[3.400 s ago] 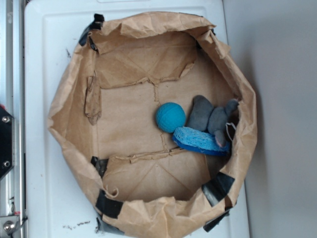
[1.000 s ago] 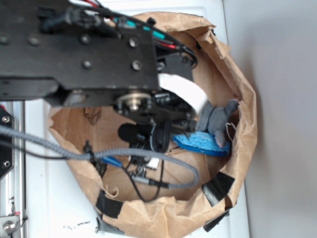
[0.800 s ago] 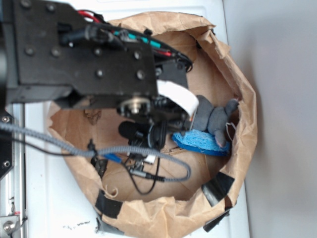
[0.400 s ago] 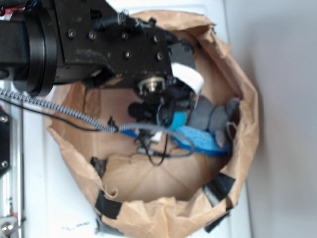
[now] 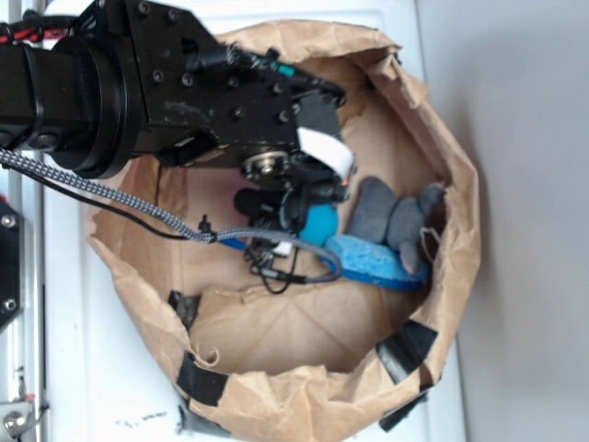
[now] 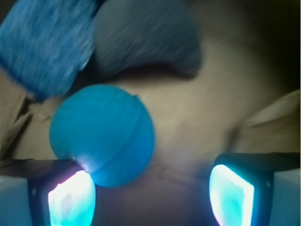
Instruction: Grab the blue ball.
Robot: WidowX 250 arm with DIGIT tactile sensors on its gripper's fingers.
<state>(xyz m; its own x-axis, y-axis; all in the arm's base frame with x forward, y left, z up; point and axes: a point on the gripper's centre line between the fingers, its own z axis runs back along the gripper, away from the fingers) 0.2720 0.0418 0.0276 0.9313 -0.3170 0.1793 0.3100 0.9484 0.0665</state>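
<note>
Hand [image 6: 150,188] spread wide; one finger [image 6: 70,197] touches blue ball [image 6: 101,134], nothing held.

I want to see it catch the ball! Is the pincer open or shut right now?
Pincer: open, holding nothing; the ball sits by one finger, not squeezed.
</note>
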